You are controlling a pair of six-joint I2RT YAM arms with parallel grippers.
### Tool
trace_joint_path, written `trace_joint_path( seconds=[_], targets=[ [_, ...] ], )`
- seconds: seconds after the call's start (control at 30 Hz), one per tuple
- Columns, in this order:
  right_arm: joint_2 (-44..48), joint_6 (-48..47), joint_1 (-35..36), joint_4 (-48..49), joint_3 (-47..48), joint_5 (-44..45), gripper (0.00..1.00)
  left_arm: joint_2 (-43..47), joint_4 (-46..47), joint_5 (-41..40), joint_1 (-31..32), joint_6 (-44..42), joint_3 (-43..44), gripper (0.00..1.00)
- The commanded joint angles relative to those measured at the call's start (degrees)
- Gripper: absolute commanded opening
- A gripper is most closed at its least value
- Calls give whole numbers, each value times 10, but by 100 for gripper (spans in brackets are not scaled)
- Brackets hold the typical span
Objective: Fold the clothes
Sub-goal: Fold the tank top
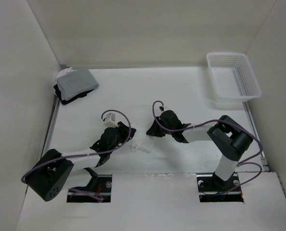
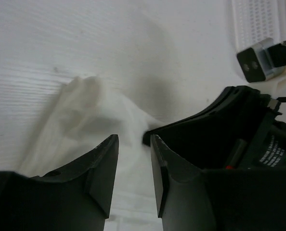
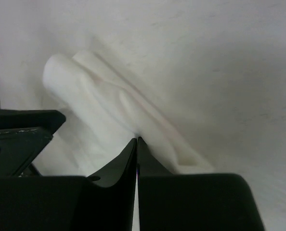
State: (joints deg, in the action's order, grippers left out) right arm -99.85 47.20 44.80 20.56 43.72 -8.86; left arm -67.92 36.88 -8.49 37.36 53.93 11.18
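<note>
A flat white tabletop (image 1: 181,91), walled on three sides by pale panels, fills the overhead view. Two black-and-white jointed robot arms reach in from its near edge, the left arm (image 1: 75,156) angling right and the right arm (image 1: 205,132) angling left, so that their wrists converge near the middle of the table.

A white plastic mesh basket (image 1: 225,54) sits at the far right corner, well apart from both arms. Across from it, in the far left corner, lies a folded gray-and-black pile of clothes (image 1: 75,84).

Between the two wrists lies the thin white fabric garment (image 1: 142,144), a small crumpled bundle that nearly matches the surface beneath it. It sits in the near-centre of the table, closer to the arm bases than to the basket or the pile. From the right wrist it shows as a rumpled, partly rolled mass with soft ridges running toward the fingertips.

The right gripper (image 3: 136,140) has its black jaws pressed fully together, nipping a thin fold of the garment where the creases meet its tips. The left gripper (image 2: 135,139) hangs just beside it over the garment's other side, its jaws a narrow gap apart with white cloth showing in the slot; it appears to sit above the fabric rather than clamp it, though the close angle leaves that uncertain.
</note>
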Motion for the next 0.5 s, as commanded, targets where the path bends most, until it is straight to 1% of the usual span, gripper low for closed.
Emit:
trace_joint_path(
  seconds=[0.0, 0.1, 0.27, 0.37, 0.47],
  targets=[
    [-18, 41, -26, 88, -25, -1, 5, -6, 43, -22, -29, 14, -33, 31],
    [-25, 54, -34, 111, -45, 1, 5, -5, 42, -31, -51, 14, -53, 31],
    [-24, 57, -32, 116, -55, 30, 8, 9, 36, -32, -60, 8, -63, 31],
    [5, 47, -32, 113, -55, 27, 12, 61, 6, -28, -53, 14, -58, 30],
    [62, 28, -27, 99, -65, 37, 20, 141, -75, -43, -38, 9, -30, 30]
  ],
)
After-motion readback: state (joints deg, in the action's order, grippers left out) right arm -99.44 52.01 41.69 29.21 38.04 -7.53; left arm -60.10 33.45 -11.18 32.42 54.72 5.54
